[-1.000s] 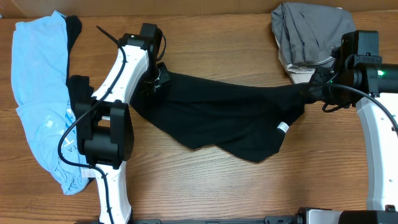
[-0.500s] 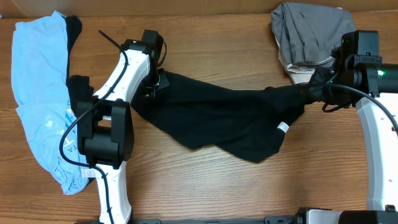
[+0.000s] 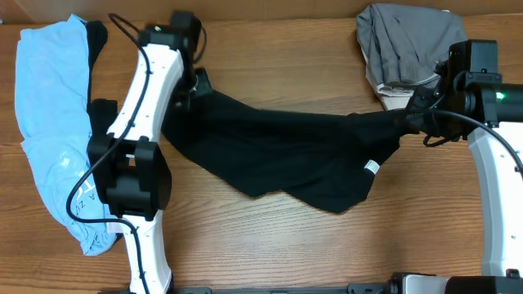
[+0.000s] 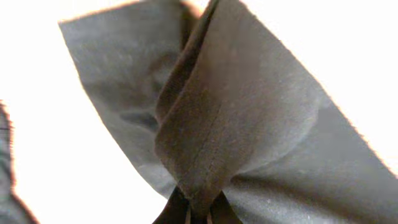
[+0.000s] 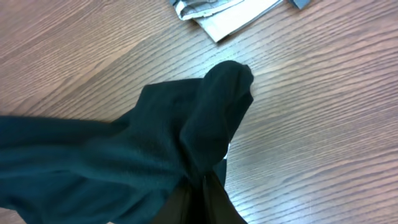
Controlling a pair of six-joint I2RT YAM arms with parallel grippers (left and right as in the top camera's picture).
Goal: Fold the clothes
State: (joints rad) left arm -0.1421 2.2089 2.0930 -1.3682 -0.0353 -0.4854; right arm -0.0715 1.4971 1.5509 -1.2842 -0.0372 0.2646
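Both sets of jaws are clamped on the black garment [image 3: 286,155] stretched between them; if we pull harder, a pinched corner could slip free

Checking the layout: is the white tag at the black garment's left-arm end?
No, the white tag sits on the black garment, nearer the right gripper.

Overhead looks straight down on the wooden desk [image 3: 270,245]. The 2 wrist views sit close behind their jaws, sharing the large black fabric garment [image 3: 286,155].
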